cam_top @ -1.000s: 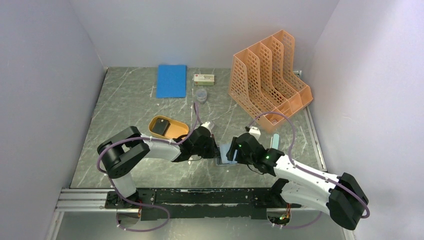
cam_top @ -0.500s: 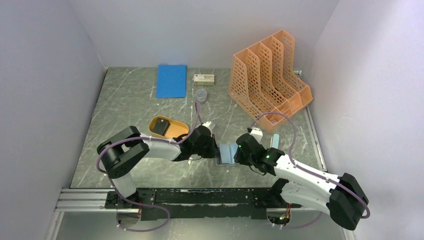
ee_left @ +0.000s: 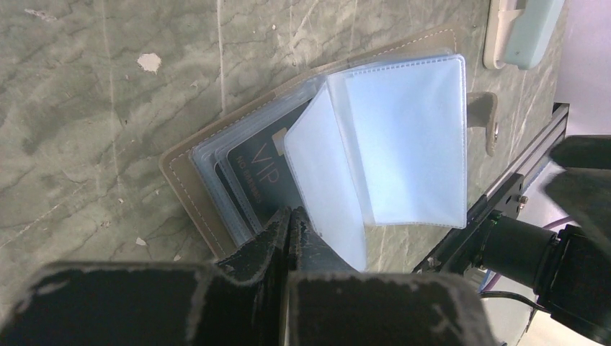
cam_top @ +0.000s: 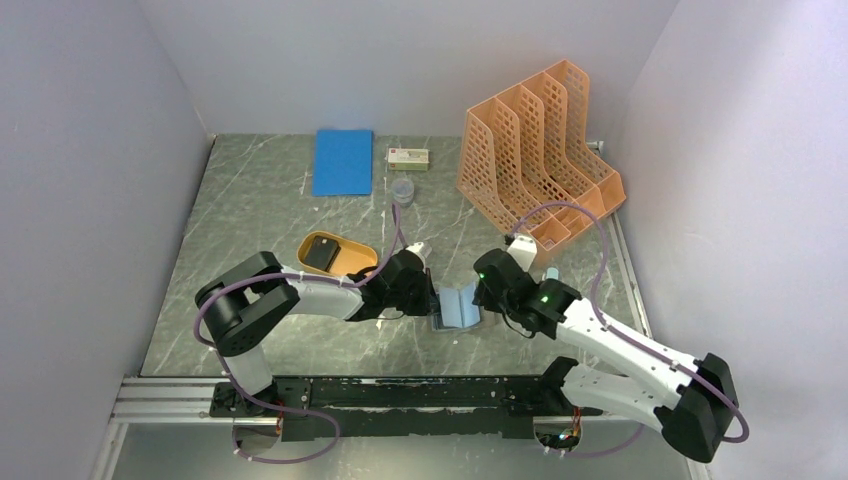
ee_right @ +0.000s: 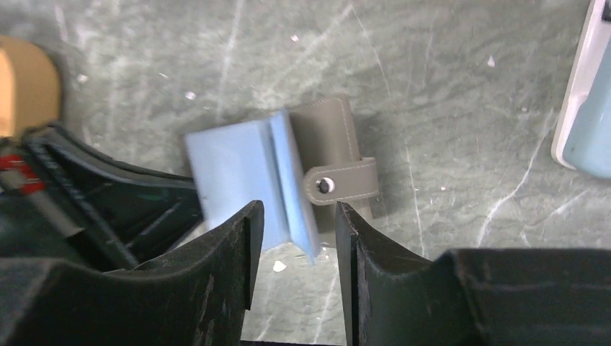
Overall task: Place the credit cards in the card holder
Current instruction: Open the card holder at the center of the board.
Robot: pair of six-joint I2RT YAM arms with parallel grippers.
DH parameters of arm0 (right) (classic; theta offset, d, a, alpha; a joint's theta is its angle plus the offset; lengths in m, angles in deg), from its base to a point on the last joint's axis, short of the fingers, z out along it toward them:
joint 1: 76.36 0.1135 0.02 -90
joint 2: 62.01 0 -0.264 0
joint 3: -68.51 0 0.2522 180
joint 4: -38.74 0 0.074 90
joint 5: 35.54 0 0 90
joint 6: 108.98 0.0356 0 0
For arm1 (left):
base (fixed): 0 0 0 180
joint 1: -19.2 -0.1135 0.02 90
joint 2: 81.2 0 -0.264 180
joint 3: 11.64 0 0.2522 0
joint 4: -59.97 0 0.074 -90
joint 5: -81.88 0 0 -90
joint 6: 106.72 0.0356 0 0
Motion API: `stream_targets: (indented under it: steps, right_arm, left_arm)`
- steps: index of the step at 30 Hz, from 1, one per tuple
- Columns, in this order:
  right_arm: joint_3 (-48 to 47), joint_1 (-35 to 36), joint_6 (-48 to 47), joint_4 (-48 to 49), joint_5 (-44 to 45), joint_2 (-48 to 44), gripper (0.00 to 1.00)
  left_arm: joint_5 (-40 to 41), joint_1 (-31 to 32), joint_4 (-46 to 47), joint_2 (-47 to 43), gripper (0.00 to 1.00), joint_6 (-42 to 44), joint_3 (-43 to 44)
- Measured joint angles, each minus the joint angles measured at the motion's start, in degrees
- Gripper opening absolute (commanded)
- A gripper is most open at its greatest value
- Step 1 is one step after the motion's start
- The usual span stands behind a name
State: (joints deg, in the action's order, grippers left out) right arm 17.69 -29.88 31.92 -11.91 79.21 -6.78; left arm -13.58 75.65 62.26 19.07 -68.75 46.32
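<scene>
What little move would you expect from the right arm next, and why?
Probably the right end effector lowers slightly and closes on the raised clear sleeve. Its jaws stand open above that sleeve, while the left end effector sits shut at the card holder edge, with one card already tucked inside.

This looks like a robotics lab's test cell, not anyone's office. A left arm (cam_top: pixel 300 293) and a right arm (cam_top: pixel 625 352), white and black and trailing purple cables (cam_top: pixel 592 262), are bolted to an aluminium rail (cam_top: pixel 160 400) at six o'clock. Plain pale walls (cam_top: pixel 400 60) box in a marbled grey-green table (cam_top: pixel 250 200) on three sides. The only office touches are an orange perforated file rack (cam_top: pixel 540 160) at two o'clock, a blue notebook (cam_top: pixel 342 161) and a small box (cam_top: pixel 408 157) at twelve, and an orange oval tray (cam_top: pixel 358 260) near the middle.
</scene>
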Motion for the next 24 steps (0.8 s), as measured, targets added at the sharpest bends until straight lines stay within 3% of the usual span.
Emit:
stream_targets:
  steps: [5, 12, 24]
  right_arm:
    - [-5.57, -0.02, -3.04, -0.59, -1.09, -1.9, 0.4]
    - [-7.08, -0.02, -7.23, 5.68, -10.67, -0.63, 0.31]
    - [3.67, -1.4, -6.34, 14.47, -13.79, 10.51, 0.25]
  left_arm:
    - [-0.17, -0.02, 0.09, 0.04, 0.05, -0.02, 0.0]
    - [-0.22, -0.02, 0.13, 0.07, 0.05, -0.07, 0.0]
    - [-0.39, -0.02, 0.17, -0.09, 0.05, -0.22, 0.0]
